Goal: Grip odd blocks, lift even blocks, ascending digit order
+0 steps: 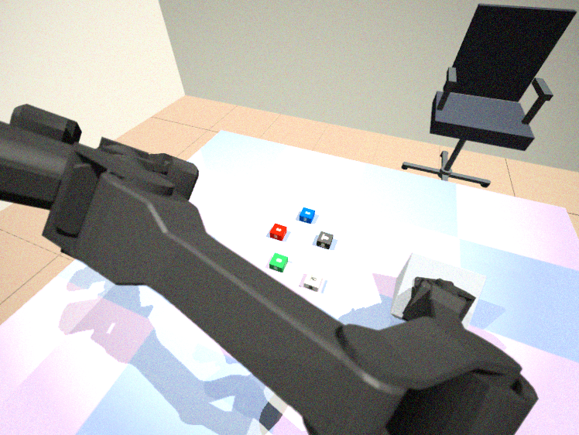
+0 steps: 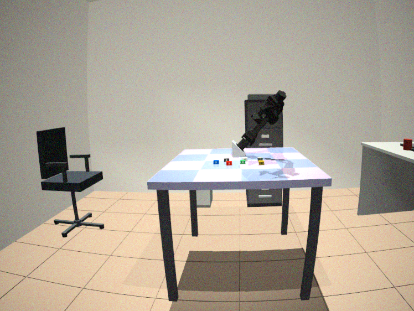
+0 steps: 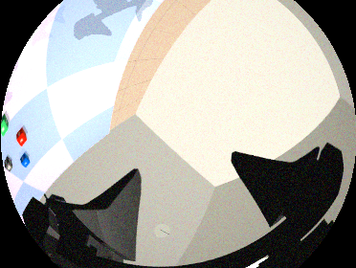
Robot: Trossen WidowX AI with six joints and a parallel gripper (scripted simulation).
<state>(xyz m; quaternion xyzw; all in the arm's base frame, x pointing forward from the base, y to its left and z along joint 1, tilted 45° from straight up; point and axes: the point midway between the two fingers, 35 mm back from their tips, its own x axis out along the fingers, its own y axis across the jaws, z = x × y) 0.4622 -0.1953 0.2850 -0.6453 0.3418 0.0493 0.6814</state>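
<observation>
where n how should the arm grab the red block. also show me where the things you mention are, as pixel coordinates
Probably best by two opposite upright sides, coming straight down from above: the red block (image 1: 278, 232) (image 2: 228, 162) (image 3: 21, 137) is a small box lying flat, its faces flat and parallel, and neighbouring blocks stand apart, leaving room for fingers.

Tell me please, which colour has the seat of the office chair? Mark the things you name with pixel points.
The seat (image 1: 481, 114) (image 2: 72, 179) is dark bluish grey; it shows best in the top view.

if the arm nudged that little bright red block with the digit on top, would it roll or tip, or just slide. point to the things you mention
The small bright red block (image 1: 278, 231) (image 2: 228, 162) (image 3: 21, 137) would probably slide rather than roll, since its faces look flat. Tipping seems unlikely under a gentle, low push, as it sits squat and level on the table.
</observation>
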